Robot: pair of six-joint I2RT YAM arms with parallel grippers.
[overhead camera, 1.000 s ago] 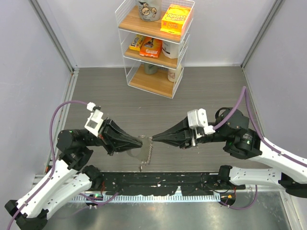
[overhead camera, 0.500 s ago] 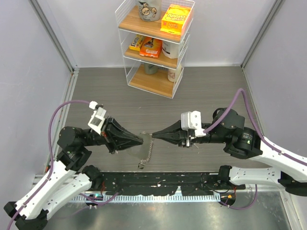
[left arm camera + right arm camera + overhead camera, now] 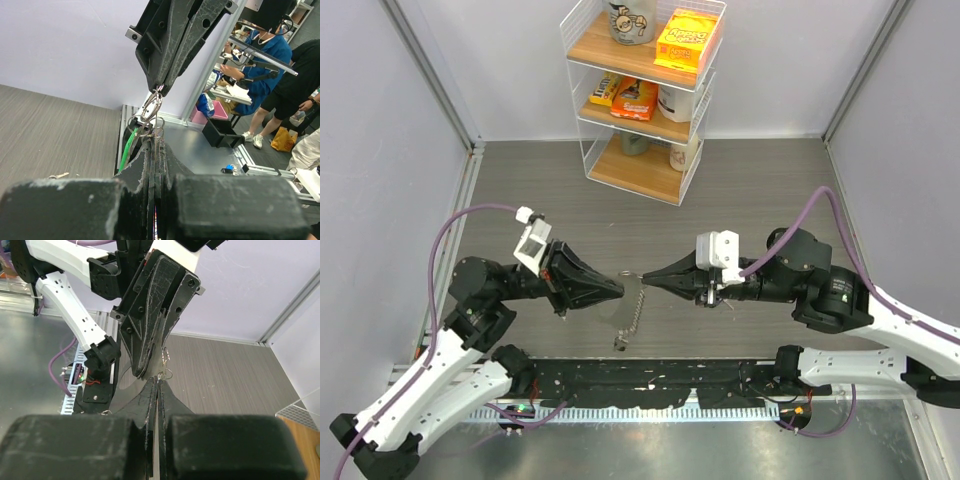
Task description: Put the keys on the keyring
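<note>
The keyring point(image 3: 632, 315) is a short chain that hangs between my two gripper tips, its lower end well above the table. My left gripper point(image 3: 621, 289) is shut on its wire rings, seen close in the left wrist view point(image 3: 154, 134), with the green piece point(image 3: 127, 146) dangling beside them. My right gripper point(image 3: 646, 280) is shut on a thin ring loop point(image 3: 156, 102) at the keyring's top; its tips point(image 3: 158, 377) are a small gap from the left gripper's. I cannot make out the keys at the tips. A small pale piece point(image 3: 59, 175) lies on the table; it may be a key.
A white wire shelf rack point(image 3: 642, 92) with boxes and mugs stands at the back centre. Grey walls close in both sides. A black rail point(image 3: 650, 385) runs along the near table edge under the arms.
Both gripper tips have sunk slightly and stay close together. The left arm has stretched to the right, and the chain's lower end has shifted a little.
</note>
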